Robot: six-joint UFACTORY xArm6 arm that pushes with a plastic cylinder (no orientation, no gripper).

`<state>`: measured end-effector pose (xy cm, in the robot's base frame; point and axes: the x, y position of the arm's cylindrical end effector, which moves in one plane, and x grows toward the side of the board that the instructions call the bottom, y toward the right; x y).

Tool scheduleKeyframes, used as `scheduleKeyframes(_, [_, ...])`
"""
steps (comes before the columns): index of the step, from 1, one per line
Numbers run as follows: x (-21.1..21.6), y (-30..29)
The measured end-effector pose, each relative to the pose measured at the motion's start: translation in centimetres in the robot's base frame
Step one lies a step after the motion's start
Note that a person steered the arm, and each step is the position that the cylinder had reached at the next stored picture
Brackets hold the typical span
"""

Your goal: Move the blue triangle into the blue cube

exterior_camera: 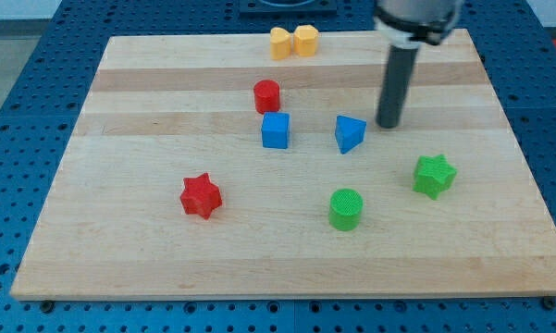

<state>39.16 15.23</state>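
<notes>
My tip (388,124), a bare rod grasping nothing, is sitting just right of the blue triangle (349,133); the blue cube (276,130) is lying left, apart, so the push is remaining.

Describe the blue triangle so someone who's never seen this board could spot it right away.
Start at the wooden board and go just right of its middle. Two blue blocks sit side by side there: the blue cube on the view's left and the blue triangle on the right, apart. The triangle is the wedge-shaped one, nearest my tip, which stands just to its upper right.
</notes>
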Motion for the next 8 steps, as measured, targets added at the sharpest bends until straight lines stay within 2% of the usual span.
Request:
scheduleKeyframes(1, [2.2,0.1])
scheduleKeyframes(2, [3.7,-2.3])
scheduleKeyframes(4, [3.5,-12.4])
scheduleKeyframes(5, [3.6,-12.9])
scheduleKeyframes(6, [3.3,-8.5])
scheduleKeyframes(7, [0.1,-5.6])
scheduleKeyframes(8, [-2.3,-7.4])
